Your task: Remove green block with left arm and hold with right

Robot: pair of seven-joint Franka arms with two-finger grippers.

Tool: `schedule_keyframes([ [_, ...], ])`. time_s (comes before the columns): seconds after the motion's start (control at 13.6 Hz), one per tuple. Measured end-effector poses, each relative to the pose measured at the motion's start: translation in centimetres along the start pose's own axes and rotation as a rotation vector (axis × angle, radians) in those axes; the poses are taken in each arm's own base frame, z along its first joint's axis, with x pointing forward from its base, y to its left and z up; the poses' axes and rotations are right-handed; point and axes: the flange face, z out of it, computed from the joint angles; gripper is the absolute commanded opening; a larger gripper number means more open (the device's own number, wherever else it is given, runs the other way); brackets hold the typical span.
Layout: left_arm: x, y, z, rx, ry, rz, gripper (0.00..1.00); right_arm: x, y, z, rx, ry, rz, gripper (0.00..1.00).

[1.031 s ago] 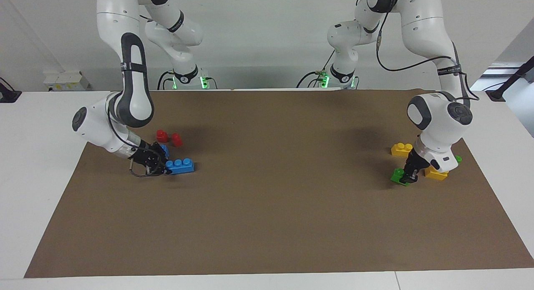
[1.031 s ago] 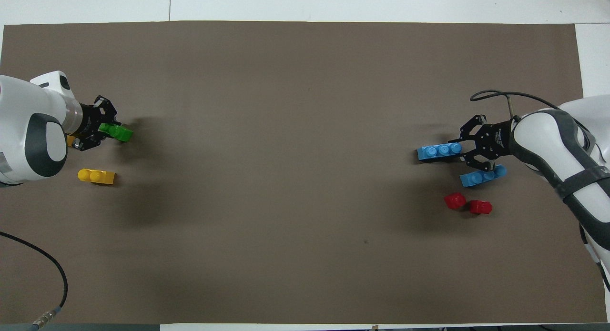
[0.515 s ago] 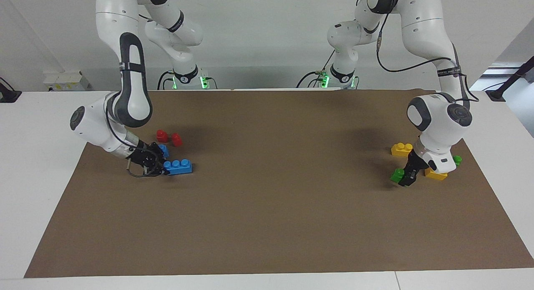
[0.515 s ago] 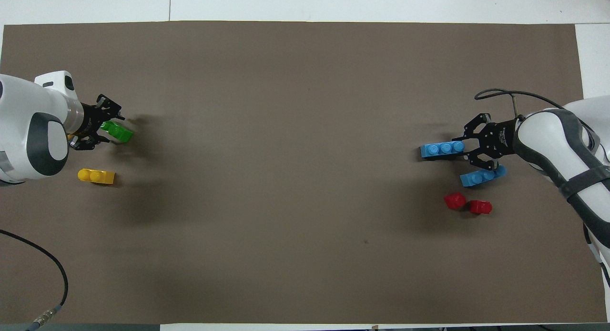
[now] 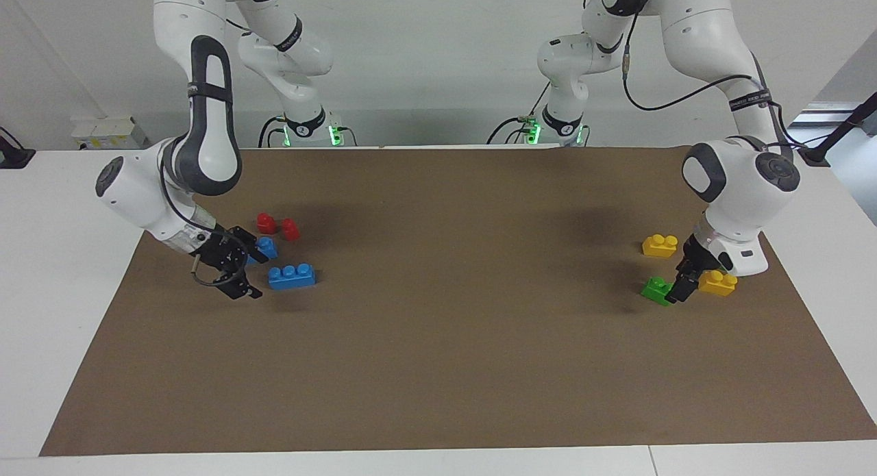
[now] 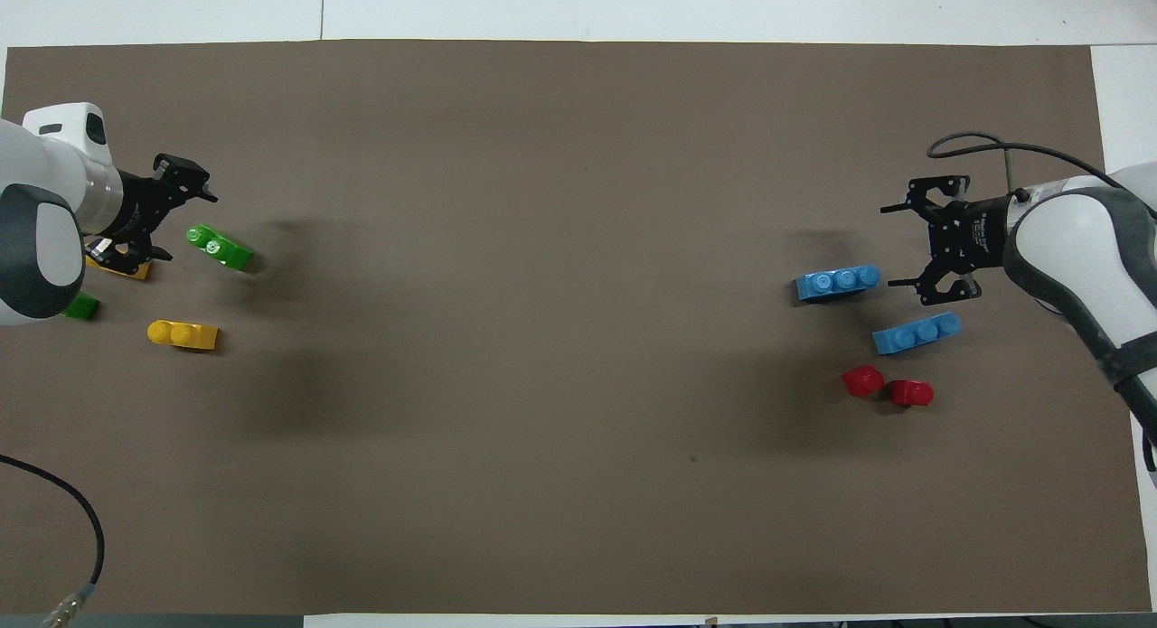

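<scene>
- The left gripper [image 6: 181, 214], at the left edge of the overhead frame, is spread wide and grasps nothing. Its tips are well above the green block [image 6: 220, 247] without touching it, as far as the facing view shows.
- The small bright-green two-stud plastic brick lies loose on the brown paper mat [image 6: 578, 140], at mid-left of that frame and studs toward the gripper.
- Risk: closing from here would grip only air, well above the block.
- A yellow two-stud plastic brick [image 6: 117, 267] sits partly under the lower finger, so a low approach could catch or shove it.
- A darker green brick [image 6: 81, 306] peeks out by the arm's wrist and might be mistaken for the target. A second yellow brick [image 6: 183, 334] lies below it in the frame, out of the way.
- The right gripper [image 6: 904, 247], at the right edge, is also spread and empty, well apart from the block. Any passing over means crossing the whole mat, where a weak hold could drop it.
- Two blue three-stud bricks [image 6: 838, 282] and two red pieces [image 6: 863, 380] crowd that gripper's start and could be swept aside.
</scene>
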Motion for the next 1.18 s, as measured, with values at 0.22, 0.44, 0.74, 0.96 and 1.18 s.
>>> schedule_keyframes([
  [0.22,-1.5,-0.3,-4.2,0.074,-0.018,0.122,1.00,-2.9,-1.2,-4.8,0.011,-0.003,-0.064,1.00],
  [0.44,-3.0,-0.2,-8.5,0.121,-0.048,0.268,1.00,-5.5,-2.7,-10.1,-0.021,0.064,-0.177,1.00],
  [0.74,-5.6,-0.2,-13.0,0.132,-0.076,0.507,1.00,-8.8,-3.1,-13.2,-0.055,0.156,-0.461,1.00],
  [0.96,-7.6,-1.2,-17.0,0.137,-0.088,0.667,1.00,-11.3,-2.8,-14.3,-0.122,0.244,-0.728,1.00],
  [1.18,-9.2,-2.4,-20.2,0.138,-0.087,0.716,1.00,-12.6,-1.6,-15.3,-0.236,0.268,-0.958,1.00],
])
